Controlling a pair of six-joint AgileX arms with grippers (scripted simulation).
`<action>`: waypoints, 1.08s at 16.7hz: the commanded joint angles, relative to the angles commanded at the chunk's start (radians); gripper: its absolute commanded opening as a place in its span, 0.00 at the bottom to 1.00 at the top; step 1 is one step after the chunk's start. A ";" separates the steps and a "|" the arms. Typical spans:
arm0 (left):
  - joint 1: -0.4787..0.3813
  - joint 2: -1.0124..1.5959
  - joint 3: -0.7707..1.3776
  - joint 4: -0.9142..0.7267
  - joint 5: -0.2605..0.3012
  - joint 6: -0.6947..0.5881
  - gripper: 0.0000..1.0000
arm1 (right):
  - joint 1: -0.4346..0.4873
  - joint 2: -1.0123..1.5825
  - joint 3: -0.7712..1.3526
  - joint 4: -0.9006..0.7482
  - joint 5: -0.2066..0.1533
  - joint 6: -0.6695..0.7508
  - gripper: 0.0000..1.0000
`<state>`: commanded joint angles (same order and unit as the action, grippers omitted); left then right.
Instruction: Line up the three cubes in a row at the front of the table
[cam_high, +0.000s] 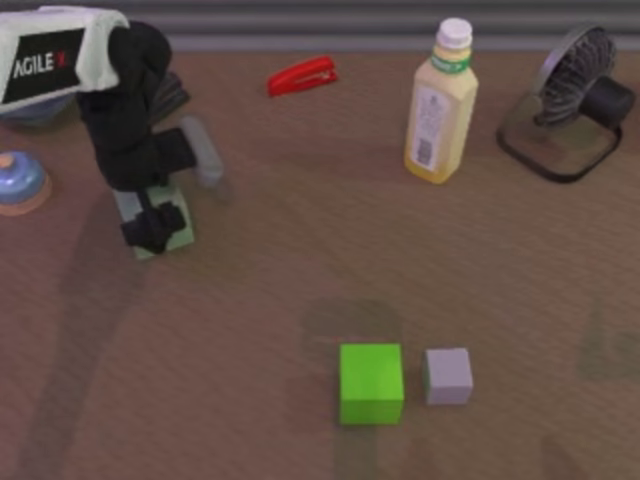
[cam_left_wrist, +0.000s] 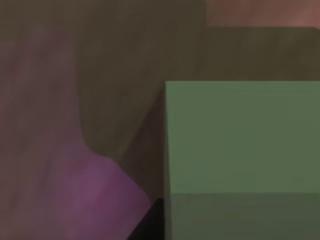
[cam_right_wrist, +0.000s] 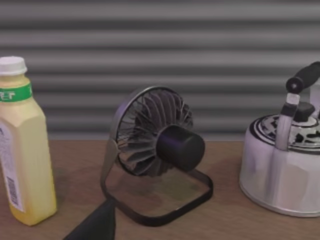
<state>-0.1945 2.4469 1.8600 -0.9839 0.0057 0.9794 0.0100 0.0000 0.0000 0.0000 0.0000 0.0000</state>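
The large pale sage-green cube (cam_high: 178, 228) sits at the left of the table (cam_high: 300, 260), mostly covered by my left gripper (cam_high: 150, 226), which has come down on it from above. In the left wrist view the cube (cam_left_wrist: 240, 150) fills much of the picture, and a dark fingertip (cam_left_wrist: 145, 227) rests flush against its side. The bright lime-green cube (cam_high: 371, 383) and the small lavender cube (cam_high: 447, 376) stand side by side near the front edge, a small gap between them. My right arm is outside the top view; a dark part of its gripper (cam_right_wrist: 97, 227) shows in its wrist view.
Along the back stand a red stapler (cam_high: 302, 75), a yellow juice bottle (cam_high: 440, 105) and a small black desk fan (cam_high: 575, 100). A blue bell (cam_high: 18, 180) sits at the left edge. A silver kettle (cam_right_wrist: 285, 160) stands beside the fan.
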 joint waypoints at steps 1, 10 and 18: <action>0.000 0.000 0.000 0.000 0.000 0.000 0.17 | 0.000 0.000 0.000 0.000 0.000 0.000 1.00; 0.000 0.000 0.000 0.000 0.000 0.000 0.00 | 0.000 0.000 0.000 0.000 0.000 0.000 1.00; 0.010 -0.052 0.105 -0.167 0.000 0.000 0.00 | 0.000 0.000 0.000 0.000 0.000 0.000 1.00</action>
<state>-0.1846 2.3945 1.9646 -1.1508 0.0057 0.9795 0.0100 0.0000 0.0000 0.0000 0.0000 0.0000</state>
